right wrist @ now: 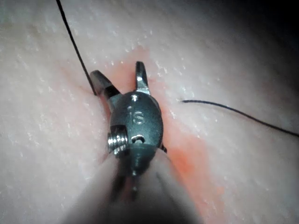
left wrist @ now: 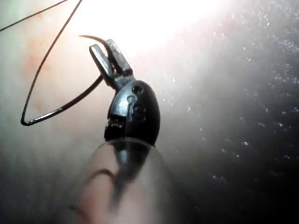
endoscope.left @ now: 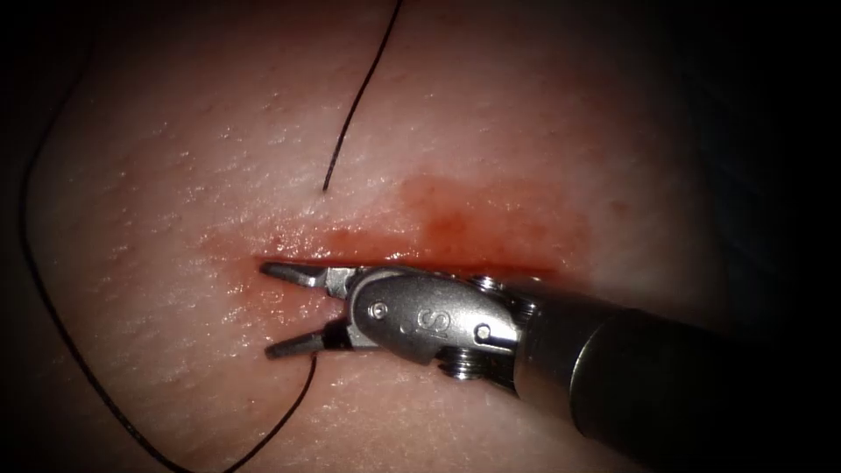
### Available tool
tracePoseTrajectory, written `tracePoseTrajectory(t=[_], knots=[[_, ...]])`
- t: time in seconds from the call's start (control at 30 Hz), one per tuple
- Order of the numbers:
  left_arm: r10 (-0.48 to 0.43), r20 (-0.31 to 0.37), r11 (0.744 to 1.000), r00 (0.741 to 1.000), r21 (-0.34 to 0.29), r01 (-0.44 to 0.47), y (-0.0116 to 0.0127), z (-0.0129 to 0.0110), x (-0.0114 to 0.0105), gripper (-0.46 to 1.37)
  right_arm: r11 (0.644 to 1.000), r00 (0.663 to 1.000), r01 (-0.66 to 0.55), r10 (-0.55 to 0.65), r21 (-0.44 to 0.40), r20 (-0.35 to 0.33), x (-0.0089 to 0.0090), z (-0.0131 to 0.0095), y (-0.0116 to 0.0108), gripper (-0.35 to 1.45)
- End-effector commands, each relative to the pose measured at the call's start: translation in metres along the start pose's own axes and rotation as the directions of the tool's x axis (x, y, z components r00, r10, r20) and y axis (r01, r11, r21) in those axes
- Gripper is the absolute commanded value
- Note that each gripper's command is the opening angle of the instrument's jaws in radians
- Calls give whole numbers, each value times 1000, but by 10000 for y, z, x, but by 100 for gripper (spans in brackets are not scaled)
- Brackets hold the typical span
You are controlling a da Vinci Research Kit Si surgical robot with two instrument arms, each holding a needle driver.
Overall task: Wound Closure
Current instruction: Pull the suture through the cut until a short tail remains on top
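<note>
Right hand lies low over the tissue with its jaws spread and empty, one along the cut, the other touching the thread on the near side. Left hand is clamped on the curved needle close to its tip, clear of the tissue, thread trailing from its far end. To work well here, I judge the right hand should close only on thread, not tissue, keeping the red fluid area undisturbed.

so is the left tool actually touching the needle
Touching. In the left wrist view the left tool has its jaws shut on the needle near its pointed end, with the tip poking out past them.
</note>
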Motion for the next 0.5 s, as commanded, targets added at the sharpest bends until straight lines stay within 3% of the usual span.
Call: tracePoseTrajectory(t=[0.03,0.27,0.5], knots=[[0,0,1000,1000,-3,0,0,0,0,-35,1000,1000,5,-5,-5,0,1,-3,2,91],[-1,-5,1000,1000,-6,1,-1,-2,0,-35,1000,1000,20,-20,5,-1,2,-22,14,91],[-1,-5,1000,1000,-6,1,-1,-2,0,-35,999,999,28,-27,22,-18,-2,-39,11,88]])
